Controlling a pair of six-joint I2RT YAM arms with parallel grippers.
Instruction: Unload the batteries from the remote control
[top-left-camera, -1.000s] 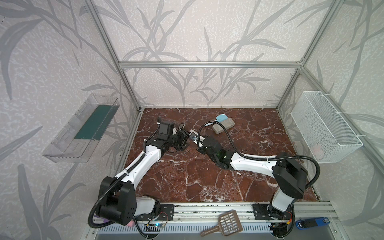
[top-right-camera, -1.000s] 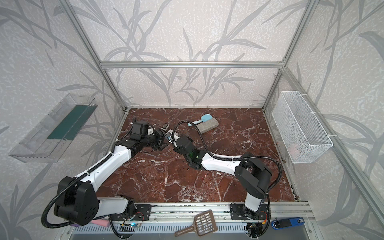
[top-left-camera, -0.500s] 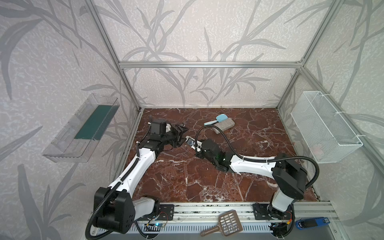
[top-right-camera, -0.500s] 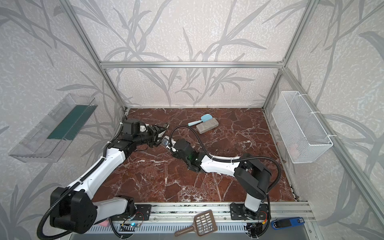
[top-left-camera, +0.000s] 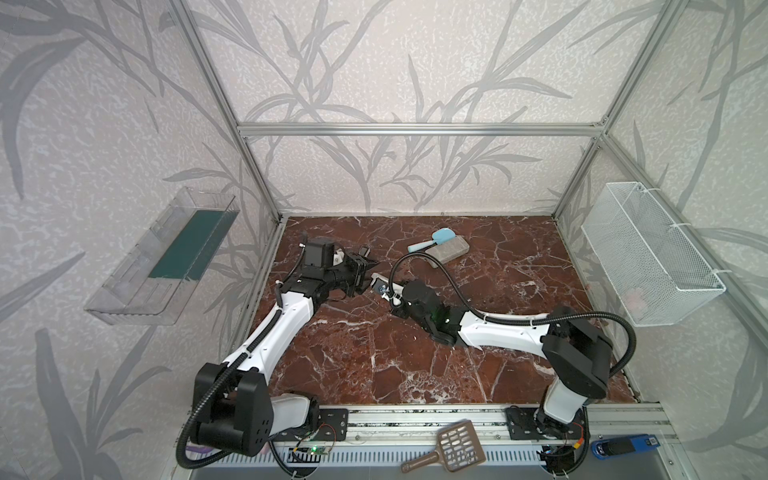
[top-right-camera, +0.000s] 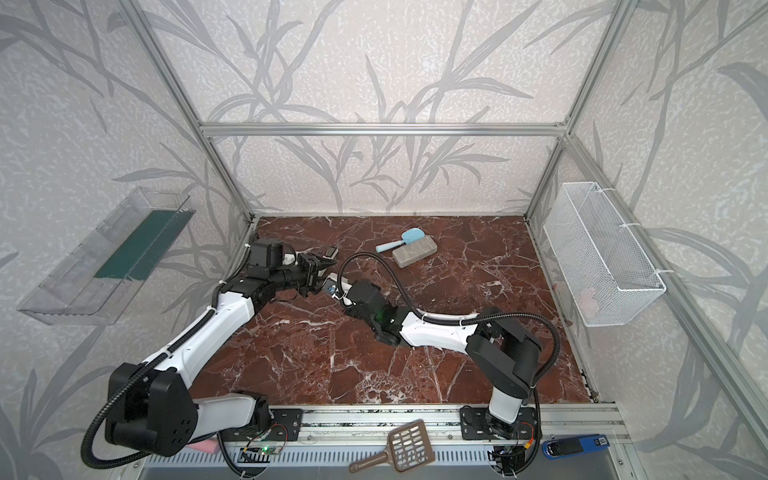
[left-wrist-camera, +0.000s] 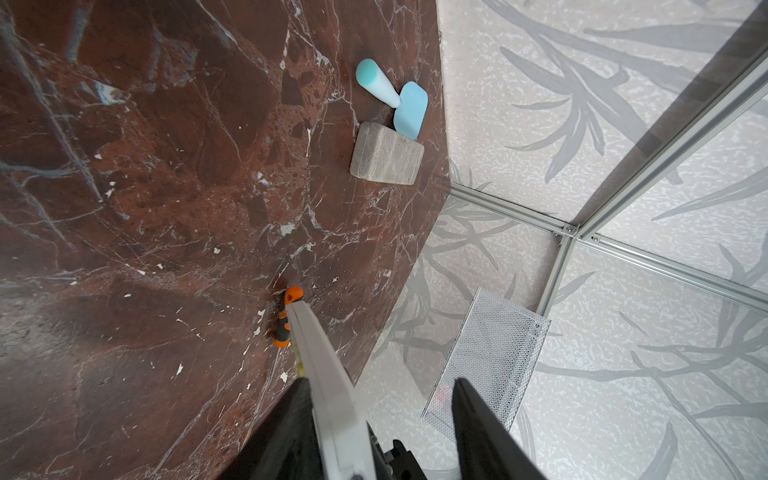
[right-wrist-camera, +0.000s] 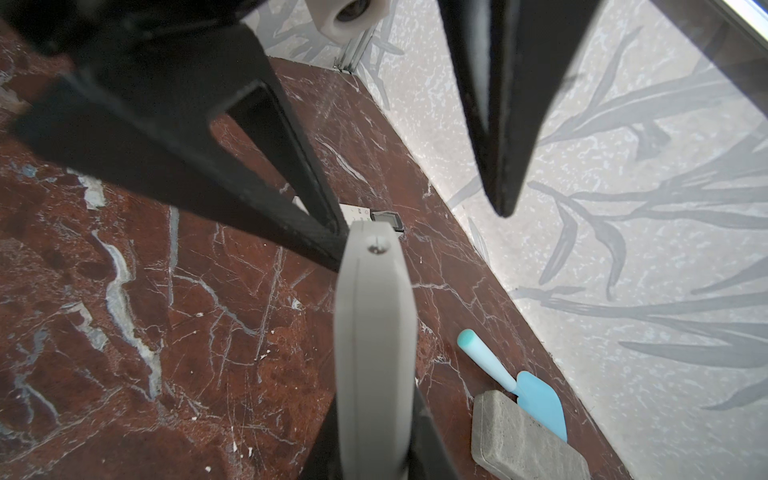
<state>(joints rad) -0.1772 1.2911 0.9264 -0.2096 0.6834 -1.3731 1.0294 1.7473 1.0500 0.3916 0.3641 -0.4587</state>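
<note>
My right gripper (right-wrist-camera: 374, 415) is shut on the grey-white remote control (right-wrist-camera: 376, 332), holding it edge-on well above the marble floor left of centre (top-left-camera: 380, 284). My left gripper (left-wrist-camera: 380, 382) is open around the remote's far end. One of its fingers (left-wrist-camera: 291, 415) lies against the remote control (left-wrist-camera: 320, 374); the other stands well apart from it. In both top views the two grippers meet tip to tip (top-left-camera: 365, 272) (top-right-camera: 320, 270). I cannot make out the batteries in any view.
An orange-handled screwdriver (left-wrist-camera: 286, 320) lies on the floor under the remote. A small dark piece (right-wrist-camera: 386, 219) lies beyond it. A grey block (top-left-camera: 449, 251) and a blue spatula (top-left-camera: 436, 240) sit at the back. A wire basket (top-left-camera: 648, 257) hangs on the right wall.
The left arm has risen slightly and its jaws have narrowed around the remote's end. The right gripper has shifted the remote slightly toward the front, still shut on it.
</note>
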